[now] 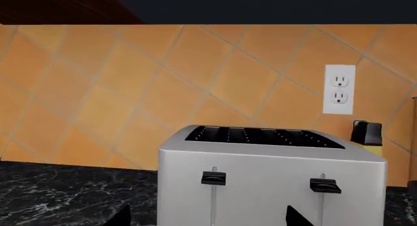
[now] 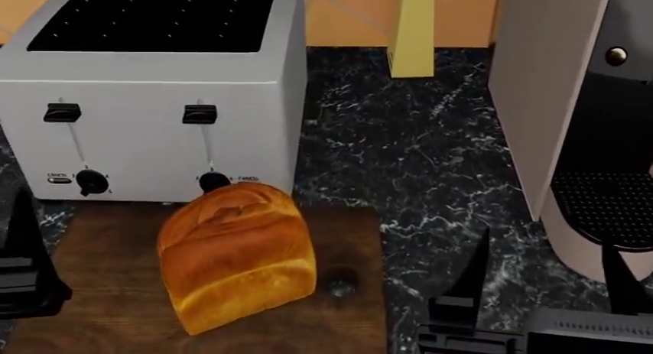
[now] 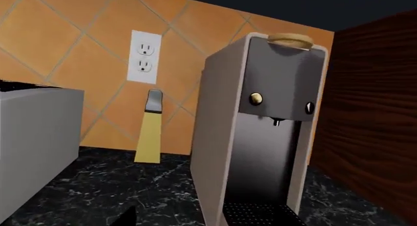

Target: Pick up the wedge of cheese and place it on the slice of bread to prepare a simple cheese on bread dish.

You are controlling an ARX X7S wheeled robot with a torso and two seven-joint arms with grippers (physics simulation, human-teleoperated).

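Note:
The slice of bread (image 2: 237, 254), a chunky golden-orange loaf with a browned domed top, stands on a brown wooden board (image 2: 112, 308) in front of the toaster in the head view. The wedge of cheese is not in any view. My left gripper (image 1: 208, 218) is open and empty and faces the toaster's front. One of its fingers (image 2: 26, 232) shows at the head view's left edge, beside the board. My right gripper (image 2: 546, 274) is open and empty, low over the counter to the right of the board. One dark fingertip (image 3: 124, 217) shows in the right wrist view.
A silver toaster (image 2: 153, 94) (image 1: 270, 182) stands behind the board. A tall yellow tapered object with a black top (image 2: 414, 33) (image 3: 150, 133) stands at the tiled wall. A coffee machine (image 2: 571, 132) (image 3: 260, 138) stands at the right. A small round hole goes through the board.

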